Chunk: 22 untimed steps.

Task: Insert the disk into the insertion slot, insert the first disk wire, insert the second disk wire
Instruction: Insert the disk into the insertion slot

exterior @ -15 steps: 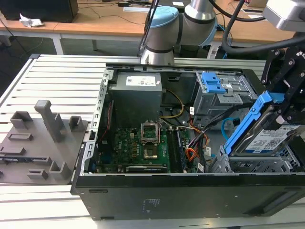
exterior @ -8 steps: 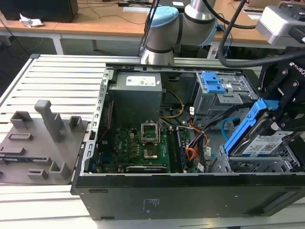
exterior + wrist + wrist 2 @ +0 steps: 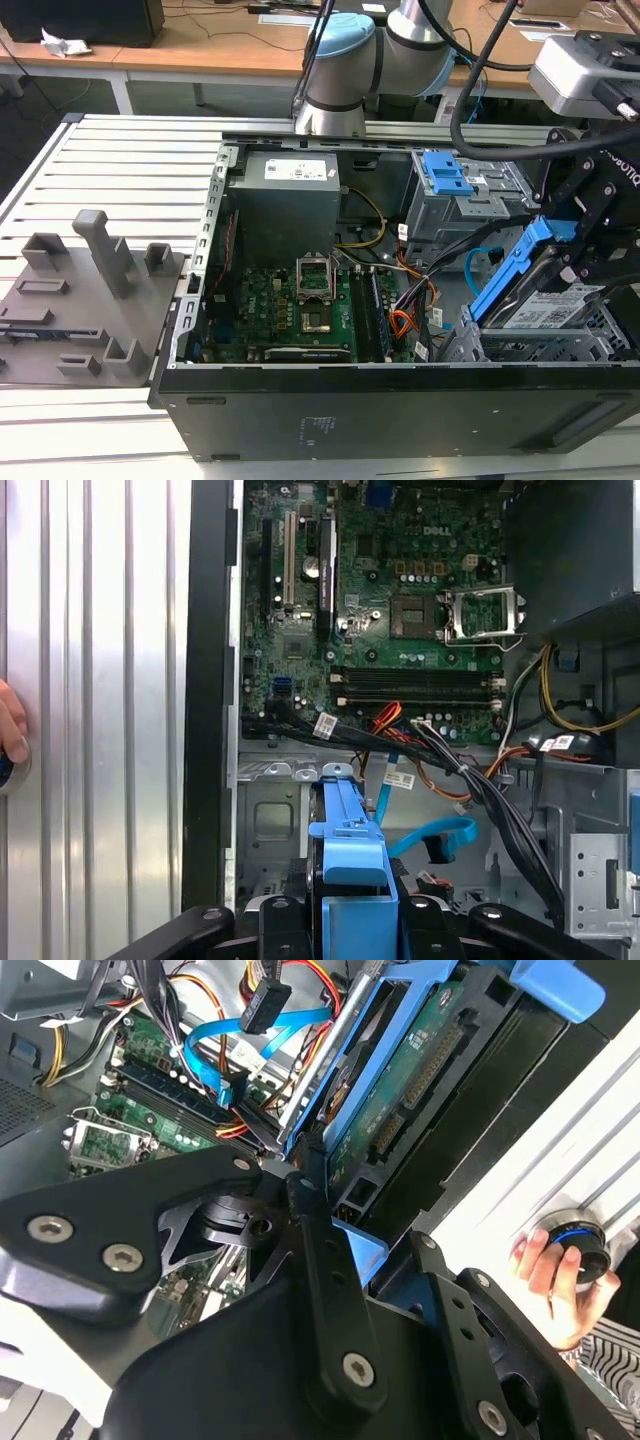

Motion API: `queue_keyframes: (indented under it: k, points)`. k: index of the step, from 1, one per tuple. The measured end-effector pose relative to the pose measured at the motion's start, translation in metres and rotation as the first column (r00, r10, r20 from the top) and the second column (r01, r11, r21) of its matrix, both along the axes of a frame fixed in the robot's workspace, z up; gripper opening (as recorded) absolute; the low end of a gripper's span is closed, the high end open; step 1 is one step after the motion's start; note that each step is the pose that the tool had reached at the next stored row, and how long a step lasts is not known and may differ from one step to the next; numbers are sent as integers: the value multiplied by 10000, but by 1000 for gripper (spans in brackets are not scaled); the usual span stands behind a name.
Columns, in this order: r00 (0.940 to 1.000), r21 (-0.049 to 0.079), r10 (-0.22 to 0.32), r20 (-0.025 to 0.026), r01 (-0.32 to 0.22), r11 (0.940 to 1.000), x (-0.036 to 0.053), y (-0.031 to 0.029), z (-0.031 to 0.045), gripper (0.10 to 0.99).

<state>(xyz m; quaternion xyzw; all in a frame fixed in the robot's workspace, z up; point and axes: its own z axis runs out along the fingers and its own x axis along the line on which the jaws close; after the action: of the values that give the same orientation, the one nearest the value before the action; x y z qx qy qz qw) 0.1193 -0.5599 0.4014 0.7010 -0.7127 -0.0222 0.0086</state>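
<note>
Our gripper (image 3: pixel 575 255) is pinched tight on the disk (image 3: pixel 552 308), holding its blue carrier (image 3: pixel 350 845). The disk hangs tilted, low end at the insertion slot (image 3: pixel 530 348) on the exterior view's right. We think it is hard, a bit heavy and easy to break, so the blue carrier is the safe place to hold.

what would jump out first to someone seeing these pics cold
The bright blue-framed disk grabs the eye first, held tilted in the end effector over the silver perforated insertion slot at the exterior view's right. Next comes the green motherboard, lying exposed in the open black computer case. The light-blue second disk wire loops loose near the slot.
</note>
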Motion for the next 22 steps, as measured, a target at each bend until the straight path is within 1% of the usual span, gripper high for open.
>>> queue_keyframes:
  k: [2,10,11,12,20,21,22]
  points:
    - [10000,-1,-1,0,1,10000,0,0,-11,365]
    - [10000,-1,0,2,0,10000,0,0,-13,365]
    - [10000,-1,0,1,0,10000,0,0,-13,376]
    - [10000,0,0,0,0,10000,0,0,-14,439]
    - [10000,0,0,0,0,10000,0,0,-15,439]
    - [10000,0,0,0,0,10000,0,0,-15,427]
    - [10000,-1,0,0,0,10000,0,0,-15,361]
